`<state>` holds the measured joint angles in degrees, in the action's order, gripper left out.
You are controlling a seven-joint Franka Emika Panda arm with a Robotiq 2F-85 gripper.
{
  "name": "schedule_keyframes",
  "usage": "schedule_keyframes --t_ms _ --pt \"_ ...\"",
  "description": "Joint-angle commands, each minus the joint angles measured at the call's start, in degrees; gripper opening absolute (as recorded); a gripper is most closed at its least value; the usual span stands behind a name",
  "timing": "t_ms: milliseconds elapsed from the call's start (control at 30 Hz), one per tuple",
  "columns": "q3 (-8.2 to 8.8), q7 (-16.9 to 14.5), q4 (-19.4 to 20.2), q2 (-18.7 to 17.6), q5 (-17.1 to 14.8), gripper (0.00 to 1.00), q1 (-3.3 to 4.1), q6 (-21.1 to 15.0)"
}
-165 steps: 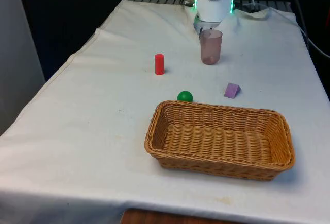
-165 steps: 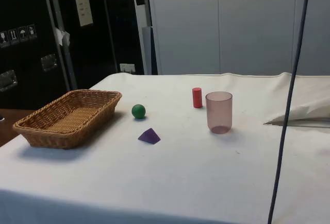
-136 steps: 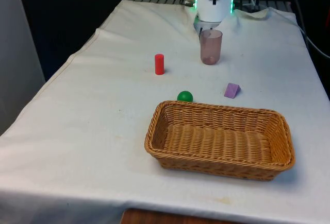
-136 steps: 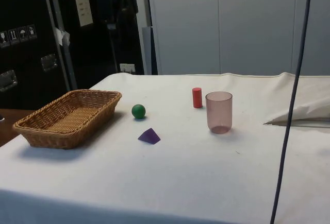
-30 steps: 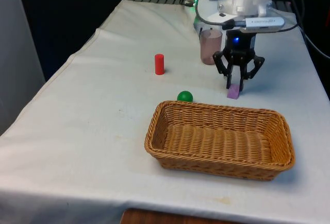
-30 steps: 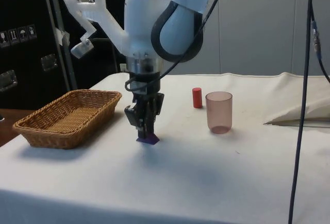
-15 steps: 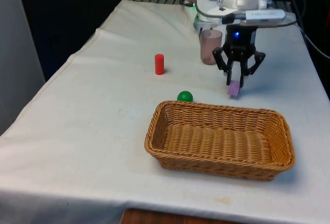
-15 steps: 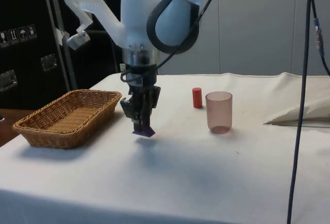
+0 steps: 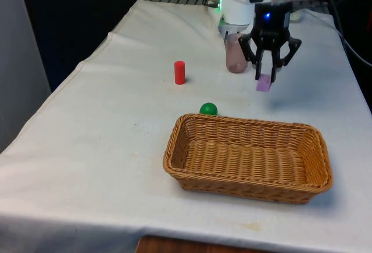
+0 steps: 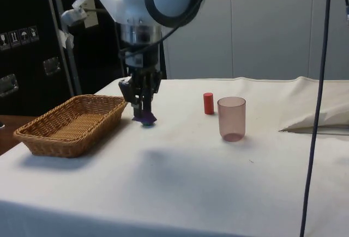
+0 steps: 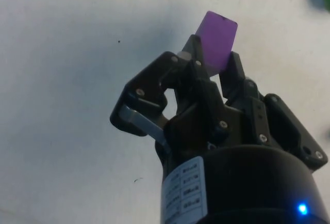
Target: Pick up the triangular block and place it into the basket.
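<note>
My black gripper [image 9: 265,78] is shut on the purple triangular block [image 9: 264,82], which hangs well above the cloth. In the side view the block [image 10: 144,119] sits between the fingertips of the gripper [image 10: 143,113], just beyond the near end of the wicker basket [image 10: 38,134]. The wrist view has the block [image 11: 217,37] pinched between the two fingers, with white cloth beneath. The basket [image 9: 176,143] lies nearer the camera than the gripper in the front view, below and to the front view's left of the block.
A translucent pink cup [image 9: 235,55] stands just behind the gripper towards the front view's left. A red cylinder [image 9: 179,72] stands further left. A green ball [image 9: 208,109] rests just beyond the basket's far rim. A dark cable [image 10: 316,106] hangs at the side view's right.
The gripper has risen with the purple block, lifting it off the cloth and higher above the table; in the side view it has shifted towards the basket.
</note>
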<state>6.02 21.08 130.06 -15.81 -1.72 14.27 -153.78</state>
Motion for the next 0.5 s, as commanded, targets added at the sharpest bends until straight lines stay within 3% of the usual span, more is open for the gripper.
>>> schedule_keyframes --t_ms 0,400,467 --pt "0.11 -0.2 -0.3 0.5 0.1 0.33 -0.11 1.0" --pt "1.32 -2.7 -5.1 1.3 -0.3 0.33 -0.46 5.8" --pt "1.49 -2.2 -4.6 1.5 0.0 0.33 -0.23 5.3"
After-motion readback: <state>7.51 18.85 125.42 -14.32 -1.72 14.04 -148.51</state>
